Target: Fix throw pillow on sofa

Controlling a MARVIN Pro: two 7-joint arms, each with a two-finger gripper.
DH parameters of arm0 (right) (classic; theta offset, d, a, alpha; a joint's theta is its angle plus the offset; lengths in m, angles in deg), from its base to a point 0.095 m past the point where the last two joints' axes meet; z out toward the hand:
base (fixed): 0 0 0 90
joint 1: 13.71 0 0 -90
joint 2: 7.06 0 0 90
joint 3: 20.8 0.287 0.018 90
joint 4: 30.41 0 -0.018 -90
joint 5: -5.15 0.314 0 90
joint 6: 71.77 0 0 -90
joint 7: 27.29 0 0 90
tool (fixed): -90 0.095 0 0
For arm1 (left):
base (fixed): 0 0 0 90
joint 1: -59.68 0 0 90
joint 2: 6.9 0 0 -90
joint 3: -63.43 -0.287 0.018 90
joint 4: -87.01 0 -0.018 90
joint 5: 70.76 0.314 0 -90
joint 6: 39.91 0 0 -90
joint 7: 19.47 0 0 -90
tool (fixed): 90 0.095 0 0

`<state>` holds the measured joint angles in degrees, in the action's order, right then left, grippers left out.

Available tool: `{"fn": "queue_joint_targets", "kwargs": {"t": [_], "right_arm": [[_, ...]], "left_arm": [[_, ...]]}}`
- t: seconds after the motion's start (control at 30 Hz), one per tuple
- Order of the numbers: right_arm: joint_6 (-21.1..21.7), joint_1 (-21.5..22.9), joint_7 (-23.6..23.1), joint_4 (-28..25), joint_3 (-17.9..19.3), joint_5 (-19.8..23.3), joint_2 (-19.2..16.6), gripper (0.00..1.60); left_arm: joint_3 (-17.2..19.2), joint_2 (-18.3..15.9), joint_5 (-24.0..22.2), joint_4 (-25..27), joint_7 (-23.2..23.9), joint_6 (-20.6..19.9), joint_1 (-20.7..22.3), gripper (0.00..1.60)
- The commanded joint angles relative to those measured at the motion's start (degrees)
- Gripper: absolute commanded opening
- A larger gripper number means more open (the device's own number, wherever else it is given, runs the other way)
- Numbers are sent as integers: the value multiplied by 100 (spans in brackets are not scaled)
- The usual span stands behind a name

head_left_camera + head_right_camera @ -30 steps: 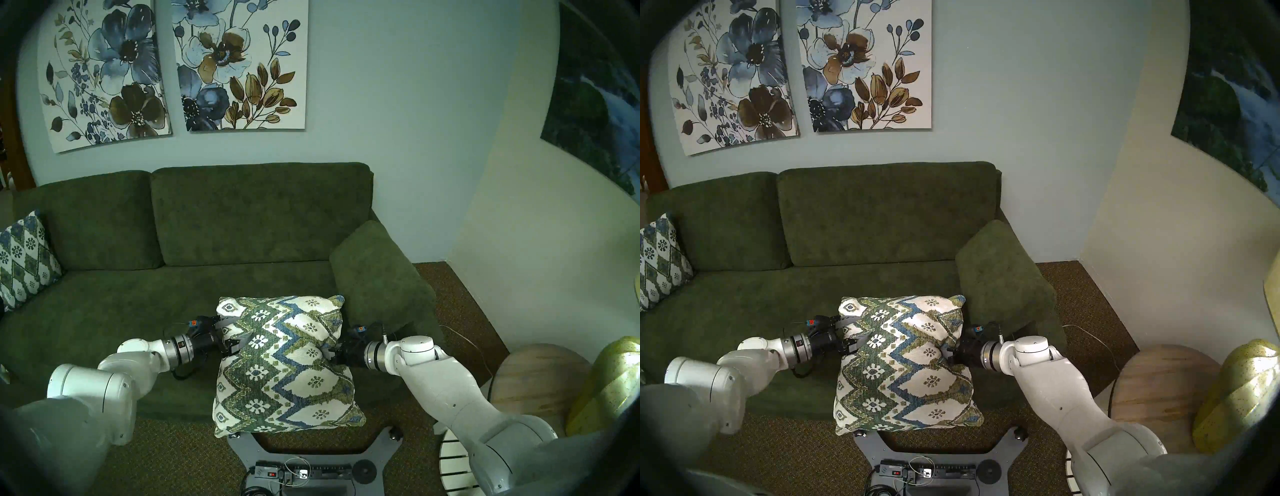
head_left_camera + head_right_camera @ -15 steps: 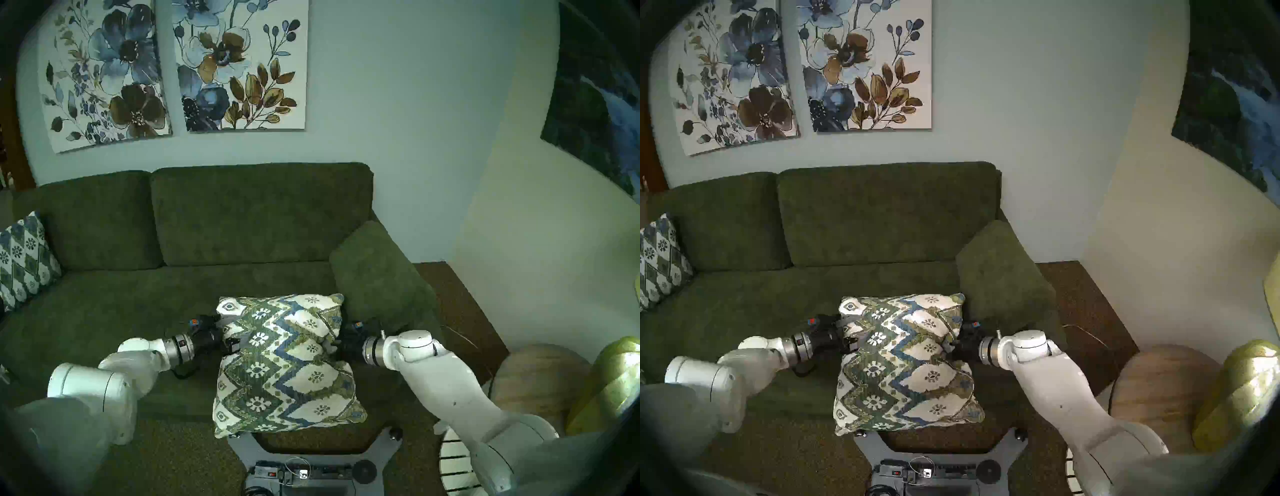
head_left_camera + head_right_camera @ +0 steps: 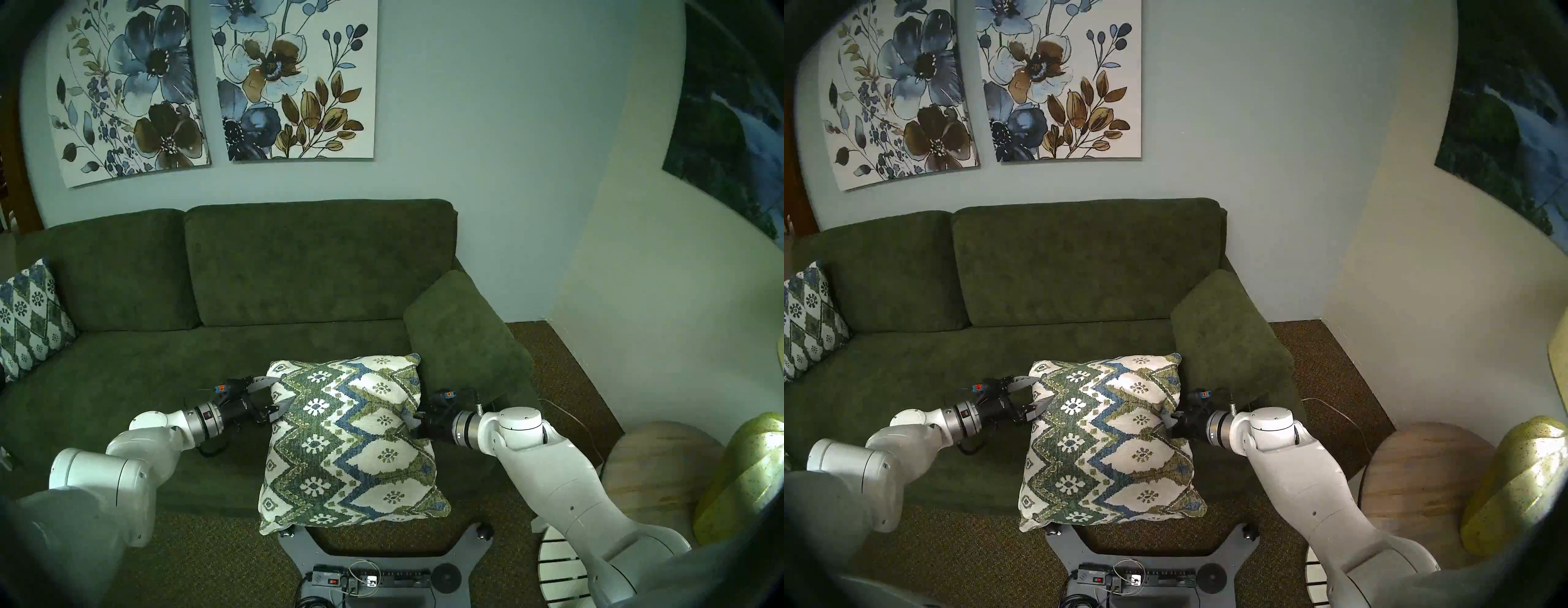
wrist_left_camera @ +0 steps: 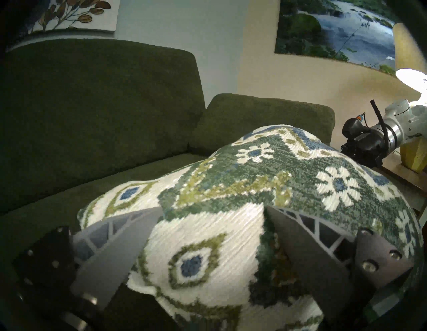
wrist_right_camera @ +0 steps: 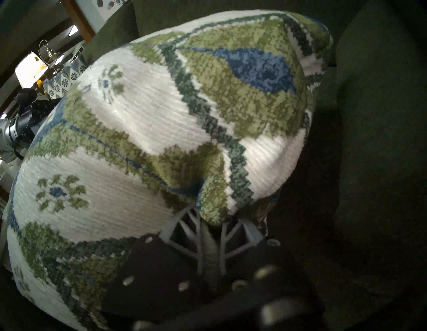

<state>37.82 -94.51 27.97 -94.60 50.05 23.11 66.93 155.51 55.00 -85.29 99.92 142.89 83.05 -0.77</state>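
Note:
The throw pillow, cream with green and blue zigzags, lies flat at the right end of the sofa, beside the armrest. Its near edge hangs past the seat front. My left gripper stands open at the pillow's left edge. In the left wrist view its grey fingers spread wide around a bulge of that edge. My right gripper is at the pillow's right edge. In the right wrist view the right gripper is shut, pinching a fold of the woven fabric.
A second cushion with a diamond lattice leans at the sofa's left end. The padded armrest rises just right of the pillow. A round wooden side table and a yellow lamp base stand at the right. My base and a power strip lie below the pillow.
My right gripper has closed on the pillow's right edge. My left arm has drawn back to the left, out of the dent it pressed, and the pillow has flattened.

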Motion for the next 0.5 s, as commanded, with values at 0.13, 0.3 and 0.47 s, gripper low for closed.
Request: {"fn": "queue_joint_targets", "kwargs": {"t": [0.13,0.3,0.47], "right_arm": [[202,378,564,-643,122,-294,-102,0],[399,591,936,-913,99,-582,-110,0],[541,724,1180,-1229,118,-768,-114,0]], "left_arm": [[27,-282,-230,335,668,-149,-196,160],[54,-310,-280,375,751,-209,-278,160],[61,-355,-313,428,751,-245,-373,160]]}}
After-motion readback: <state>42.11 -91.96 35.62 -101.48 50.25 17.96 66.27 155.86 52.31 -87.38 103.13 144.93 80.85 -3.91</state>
